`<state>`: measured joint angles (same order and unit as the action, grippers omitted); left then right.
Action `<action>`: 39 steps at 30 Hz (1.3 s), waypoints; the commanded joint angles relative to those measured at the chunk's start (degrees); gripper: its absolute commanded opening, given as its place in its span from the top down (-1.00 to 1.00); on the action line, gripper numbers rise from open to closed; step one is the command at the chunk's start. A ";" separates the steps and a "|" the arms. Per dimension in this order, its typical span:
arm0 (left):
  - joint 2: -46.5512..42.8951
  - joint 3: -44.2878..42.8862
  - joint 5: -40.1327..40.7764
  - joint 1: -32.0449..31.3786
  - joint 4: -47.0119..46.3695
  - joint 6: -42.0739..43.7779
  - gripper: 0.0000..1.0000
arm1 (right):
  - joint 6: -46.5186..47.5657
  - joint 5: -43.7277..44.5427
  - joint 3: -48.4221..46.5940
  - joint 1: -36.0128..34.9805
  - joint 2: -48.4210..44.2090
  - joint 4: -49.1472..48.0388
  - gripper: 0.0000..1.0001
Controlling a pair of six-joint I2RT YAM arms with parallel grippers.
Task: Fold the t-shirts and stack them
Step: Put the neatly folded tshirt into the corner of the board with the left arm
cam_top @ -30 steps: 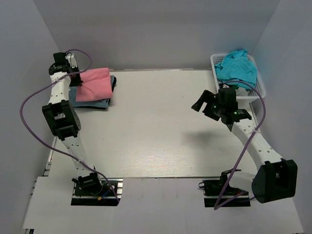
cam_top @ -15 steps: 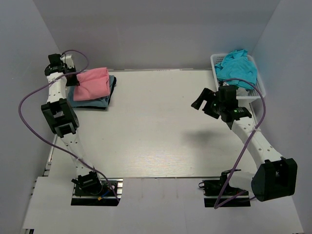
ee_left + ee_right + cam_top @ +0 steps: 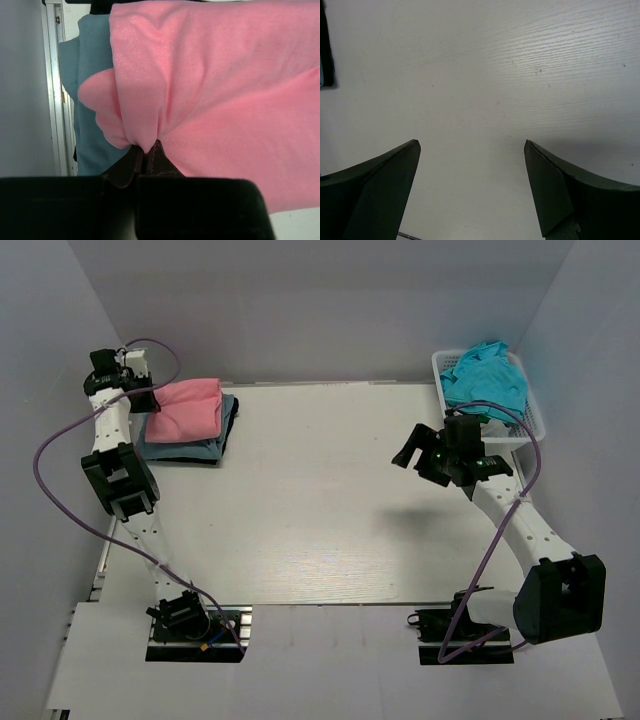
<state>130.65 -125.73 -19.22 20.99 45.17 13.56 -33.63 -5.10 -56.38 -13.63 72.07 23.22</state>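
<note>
- Left gripper: at the far-left corner of the table, fingers pressed together, pinching a bunched fold at the edge of the salmon-pink t-shirt.
- Salmon-pink t-shirt: lies on top of the pile at the far left. The cloth gathers into creases that run toward the pinch point. Its left edge is puckered, the rest fairly flat.
- Grey-blue t-shirt: directly under the pink one, showing along the pile's near and left sides. In the left wrist view it reaches out to the table's metal edge rail.
- Dark t-shirt: only a thin strip shows at the pile's right edge, under the pink layer. Its exact place in the pile is unclear.
- Right gripper: fingers spread wide with nothing between them, hovering above bare table on the right side, just in front of the basket.
- Teal t-shirt: crumpled and unfolded, heaped in the white basket at the far-right corner.
</note>
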 commanded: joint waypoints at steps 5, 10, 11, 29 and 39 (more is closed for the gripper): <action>1.27 -2.58 2.61 0.89 -0.79 1.56 0.83 | 1.55 -0.69 -3.83 -0.17 0.96 2.00 -0.81; 0.14 -3.90 7.70 0.89 -2.01 -5.81 -1.00 | 1.46 -1.49 -3.21 -0.17 -0.09 2.00 -0.81; -0.65 -3.91 7.71 0.89 -2.01 -6.96 -1.00 | 1.72 -1.58 -3.21 -0.17 -0.18 2.00 -0.81; -4.03 -3.37 -0.02 -9.91 -5.62 -20.33 -1.00 | 4.45 0.70 -0.04 0.09 -7.30 4.20 -0.81; 2.76 -3.56 -0.82 -14.75 -14.84 -20.33 -1.00 | 3.74 -2.27 0.39 0.09 -2.56 2.18 -0.81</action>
<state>134.74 -129.25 -18.96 6.52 36.21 -6.26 -30.22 -5.45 -56.36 -13.52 68.29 26.98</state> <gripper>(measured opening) 0.995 0.902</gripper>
